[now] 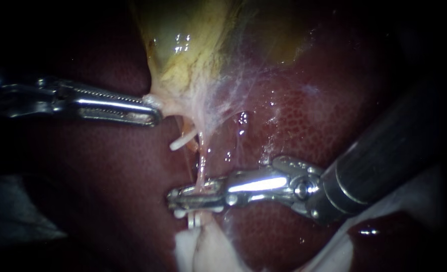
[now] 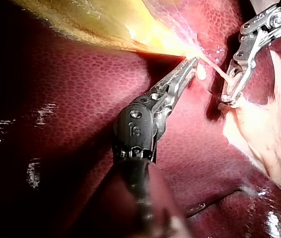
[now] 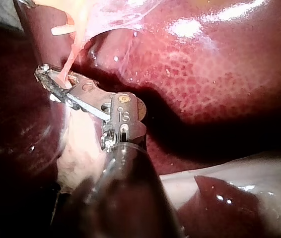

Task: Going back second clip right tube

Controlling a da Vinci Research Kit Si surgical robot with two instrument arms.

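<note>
1. Left instrument. Our left instrument enters from the left of the endoscope view and lies almost level. Its claw is closed on the pale lower edge of the gallbladder, with both halves pressed onto the tissue at the tip. In the left wrist view, the same instrument ends where the yellow gallbladder narrows to a point. No gap shows along the toothed claw.

2. Right instrument. Our right instrument enters from the right, and its claw reaches across to the middle of the field. We see a narrow gap between the two halves, so the claw is only partly open, with the tube inside the gap. The right wrist view shows this instrument with the tube entering near the claw tip.

3. Right tube. The right tube is a thin pink strand. It runs down from the gallbladder's pale webbing, over the liver, and into the gap of the right claw. It appears taut and nearly straight in the right wrist view and in the left wrist view.

4. Clip. A white clip sits on the tube just below the right claw, close to it. We cannot tell whether the two touch.

5. Adjacent items. A short white stub projects just left of the tube, between the two instruments. Pale tissue lies below the clip.
</note>
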